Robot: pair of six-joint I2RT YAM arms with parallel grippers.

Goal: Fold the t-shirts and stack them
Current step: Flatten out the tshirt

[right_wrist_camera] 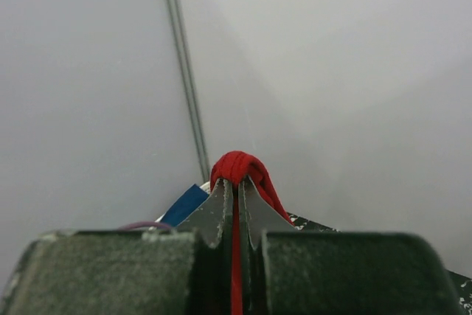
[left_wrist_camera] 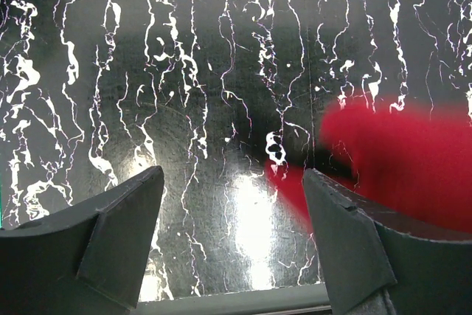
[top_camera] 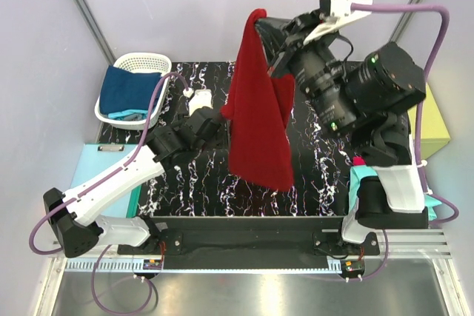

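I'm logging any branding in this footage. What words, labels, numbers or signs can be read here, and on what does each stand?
None can be read in any view.
The dark red t-shirt hanging from the right gripper is plain, with no print or tag showing.
The white basket and the yellow-green box show no legible marking.
The white veins on the table top are a pattern, not writing.

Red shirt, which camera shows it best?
Top external: the whole red shirt hangs there full-length from the right end effector. Right wrist shows only a small pinched fold of it. Left wrist shows only a blurred red patch at the right.
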